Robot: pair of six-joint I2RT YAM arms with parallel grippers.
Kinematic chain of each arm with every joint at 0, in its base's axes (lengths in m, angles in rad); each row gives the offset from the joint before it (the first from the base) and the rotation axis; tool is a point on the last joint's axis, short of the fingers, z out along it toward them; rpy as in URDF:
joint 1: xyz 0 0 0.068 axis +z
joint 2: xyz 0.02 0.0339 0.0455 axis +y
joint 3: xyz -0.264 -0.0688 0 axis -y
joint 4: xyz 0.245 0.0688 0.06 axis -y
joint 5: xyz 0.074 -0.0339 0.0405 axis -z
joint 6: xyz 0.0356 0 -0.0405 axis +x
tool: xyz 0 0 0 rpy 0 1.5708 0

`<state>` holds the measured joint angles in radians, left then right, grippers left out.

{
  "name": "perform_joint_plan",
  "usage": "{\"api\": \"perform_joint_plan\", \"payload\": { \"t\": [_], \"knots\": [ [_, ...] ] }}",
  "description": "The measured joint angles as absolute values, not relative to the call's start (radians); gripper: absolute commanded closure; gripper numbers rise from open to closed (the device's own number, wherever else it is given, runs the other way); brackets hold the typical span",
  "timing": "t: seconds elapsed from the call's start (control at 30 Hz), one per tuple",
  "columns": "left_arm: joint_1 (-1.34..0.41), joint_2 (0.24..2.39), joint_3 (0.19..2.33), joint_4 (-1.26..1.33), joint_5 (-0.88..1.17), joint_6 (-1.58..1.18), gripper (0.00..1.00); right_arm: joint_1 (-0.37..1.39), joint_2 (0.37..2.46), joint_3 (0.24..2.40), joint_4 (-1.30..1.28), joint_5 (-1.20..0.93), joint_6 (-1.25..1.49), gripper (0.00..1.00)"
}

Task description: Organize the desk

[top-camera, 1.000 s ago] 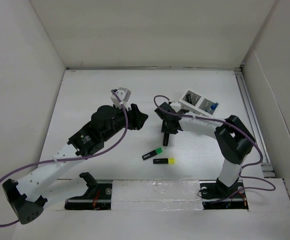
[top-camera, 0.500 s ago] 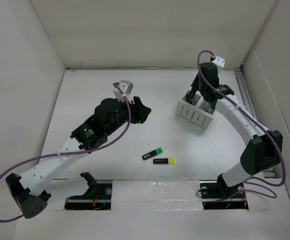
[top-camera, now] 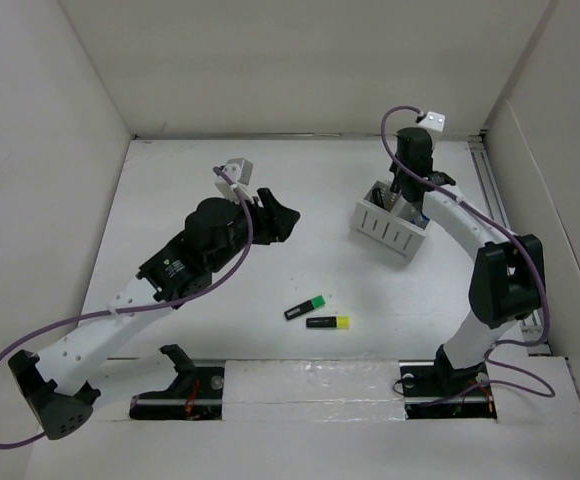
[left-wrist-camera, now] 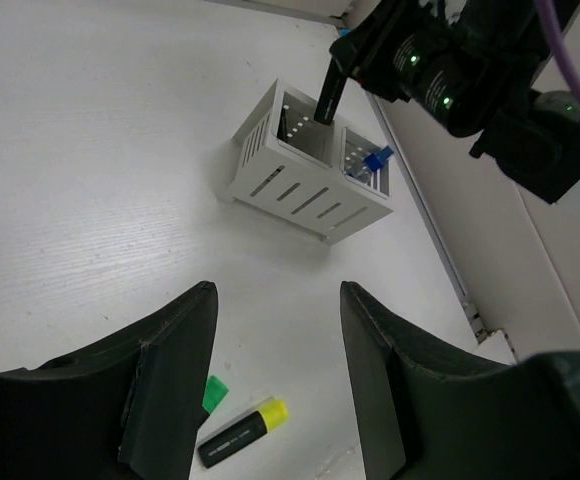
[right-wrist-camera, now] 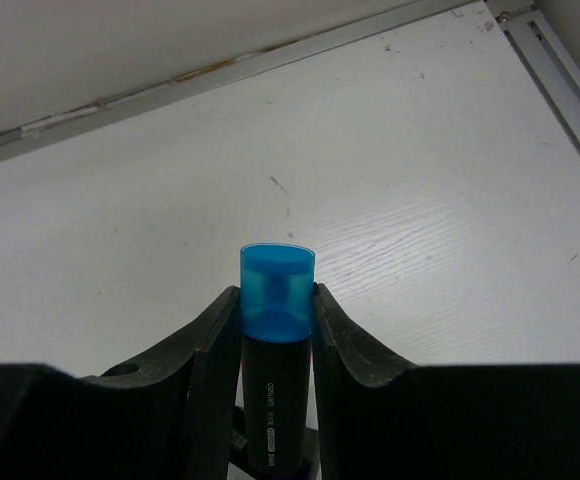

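Right gripper [right-wrist-camera: 276,312] is clamping a blue-capped highlighter [right-wrist-camera: 275,280] nearly upright over the slotted organizer box [left-wrist-camera: 305,195] at the far right of the desk [top-camera: 195,180]. We are judging it wise to be lowering it straight, clear of the divider wall [left-wrist-camera: 335,148], before releasing.

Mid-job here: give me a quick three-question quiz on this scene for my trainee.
1. True or false: the right gripper grips a black highlighter with a blue cap.
2. What lies on the white desk? A) a black green-capped highlighter and a black yellow-capped highlighter; B) scissors; C) a red mug.
3. Fill in: the left gripper is empty and ____.
Key: 1 true; 2 A; 3 open.
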<state>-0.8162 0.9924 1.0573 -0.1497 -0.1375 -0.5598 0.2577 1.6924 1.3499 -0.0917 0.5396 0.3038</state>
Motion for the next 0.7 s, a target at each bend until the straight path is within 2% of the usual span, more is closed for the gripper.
{"api": "perform_joint_plan", "payload": {
  "t": [0.3,0.4,0.53,0.63,0.7],
  "knots": [
    [-0.816,0.963,1.053,-0.161,-0.158,-0.607,0.52,0.317,1.691,1.253,-0.015,0.562,0.276,0.93],
    [-0.816,0.960,1.050,-0.165,-0.162,-0.614,0.52,0.336,1.691,1.238,-0.009,0.579,0.278,0.84],
    [-0.816,0.949,1.040,-0.182,-0.164,-0.619,0.52,0.369,1.679,1.211,-0.010,0.600,0.295,0.52],
    [-0.816,0.938,1.035,-0.192,-0.166,-0.619,0.52,0.393,1.638,1.181,-0.022,0.607,0.309,0.40],
    [-0.816,0.920,1.019,-0.192,-0.167,-0.618,0.52,0.407,1.606,1.180,-0.031,0.609,0.315,0.38]
  ]
}}
